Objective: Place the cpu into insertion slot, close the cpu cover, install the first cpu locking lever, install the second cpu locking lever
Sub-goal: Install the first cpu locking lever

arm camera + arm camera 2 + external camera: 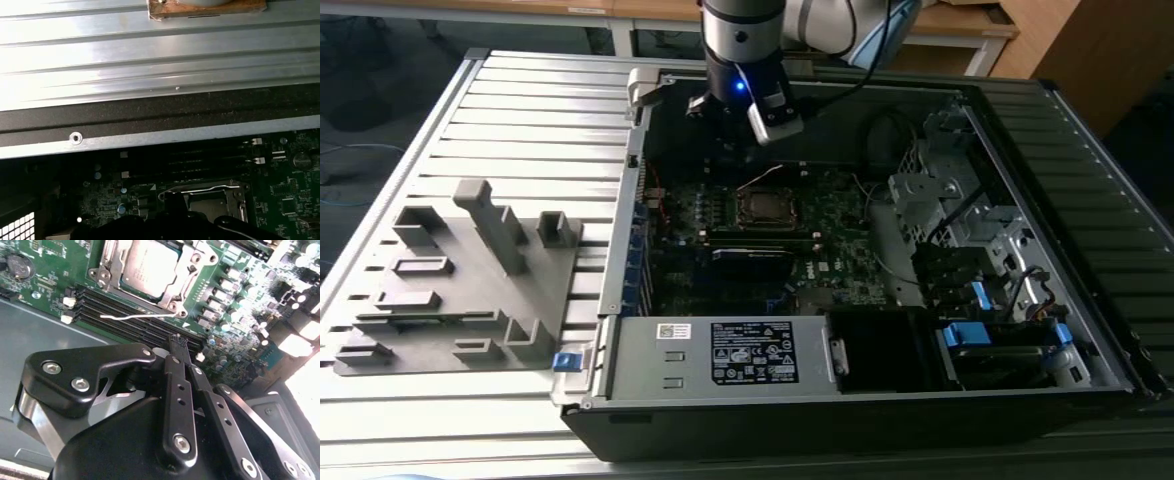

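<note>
The cpu (150, 265) lies flat in the insertion slot (761, 207) on the green motherboard, its silver-grey top showing. The cpu cover (192, 267) lies down around it as a silver frame. A thin silver locking lever (135, 316) sticks out sideways from the socket's edge, free of its catch. In the exterior view the same thin lever (761, 180) stands raised beside the socket. My gripper (177, 340) hangs above the board just off the socket. Its black fingers (175, 370) are pressed together with nothing between them. In the exterior view the gripper (771, 125) is behind the socket, near the case's back wall.
The open computer case (1067, 130) lies on a ribbed metal table (520, 110). A labelled power supply (747, 350) fills its front. Drive cages and cables (961, 210) crowd the exterior view's right. A grey fixture block (454, 280) stands on the table at the left. Memory slots (130, 320) run beside the socket.
</note>
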Motion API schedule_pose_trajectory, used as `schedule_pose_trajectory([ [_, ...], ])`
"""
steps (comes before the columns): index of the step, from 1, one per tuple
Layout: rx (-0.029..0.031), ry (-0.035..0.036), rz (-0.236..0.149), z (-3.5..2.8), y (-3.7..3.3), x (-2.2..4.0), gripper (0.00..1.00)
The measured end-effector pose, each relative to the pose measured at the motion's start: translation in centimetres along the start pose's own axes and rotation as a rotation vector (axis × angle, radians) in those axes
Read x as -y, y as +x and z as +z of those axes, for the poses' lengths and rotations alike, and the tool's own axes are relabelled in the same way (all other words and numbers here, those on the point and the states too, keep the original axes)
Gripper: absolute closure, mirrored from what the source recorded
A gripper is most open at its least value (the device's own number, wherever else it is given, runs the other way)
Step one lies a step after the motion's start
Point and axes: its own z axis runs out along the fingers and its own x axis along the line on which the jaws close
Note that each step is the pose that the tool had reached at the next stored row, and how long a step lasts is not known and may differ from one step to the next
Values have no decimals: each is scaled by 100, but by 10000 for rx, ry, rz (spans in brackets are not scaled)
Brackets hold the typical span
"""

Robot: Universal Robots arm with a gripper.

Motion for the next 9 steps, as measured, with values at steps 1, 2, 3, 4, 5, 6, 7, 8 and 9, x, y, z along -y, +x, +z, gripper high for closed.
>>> schedule_pose_trajectory([
  [1,104,-12,-15,3,0,0,89],
  [2,188,-22,-28,4,0,0,89],
  [3,200,-25,-30,5,-1,0,89],
  [4,201,-25,-31,5,-1,0,89],
  [5,206,-24,-9,6,-1,0,89],
  [6,227,-15,132,8,0,1,89],
  [7,254,-7,298,12,0,1,89],
  [8,279,4,466,15,0,2,89],
  [9,305,16,638,17,0,2,89],
])
